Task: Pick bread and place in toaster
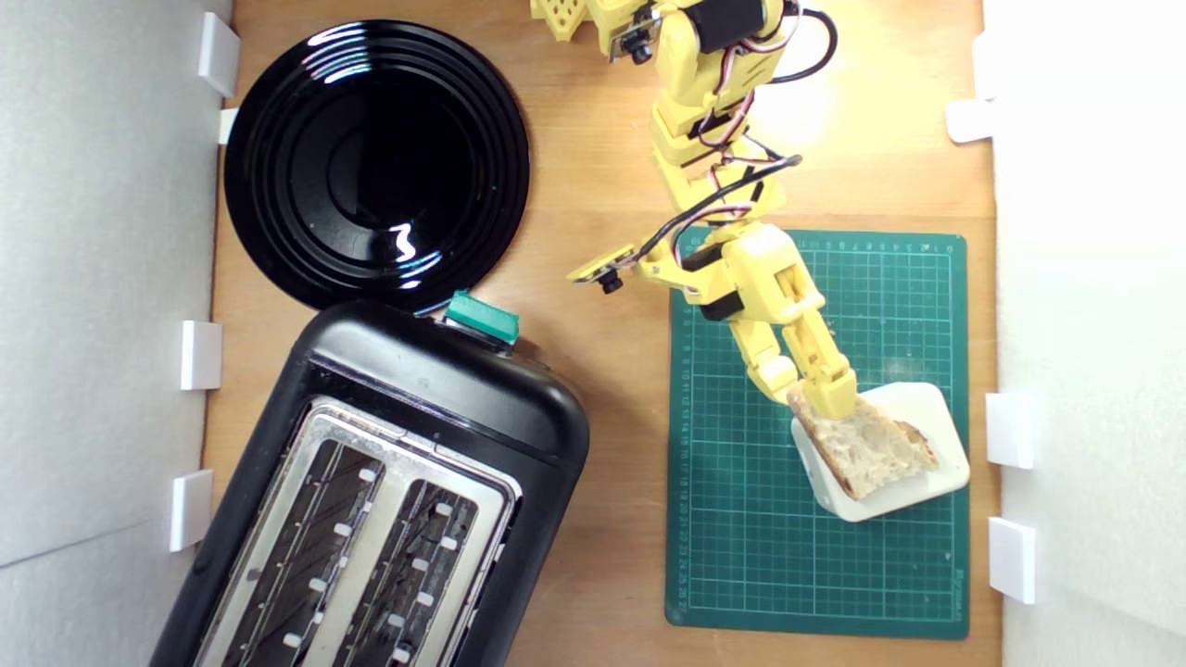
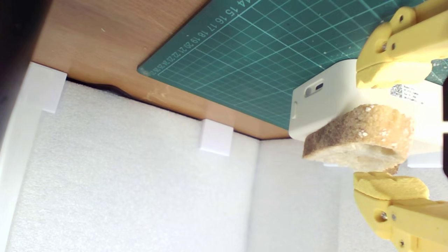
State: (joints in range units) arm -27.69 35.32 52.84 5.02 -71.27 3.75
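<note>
On the white block (image 1: 927, 463), end effector (image 1: 815, 394) apparently straddles bread (image 1: 866, 449).

Yellow fingers (image 2: 392, 187) flank the bread (image 2: 360, 138) over a white block (image 2: 325, 105).

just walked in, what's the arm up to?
The yellow gripper is open around the bread, which lies on a white block on the green cutting mat. One finger sits well clear of the crust; the other is at or very near the slice. The toaster stands empty at the exterior view's lower left, beside a black plate.
</note>
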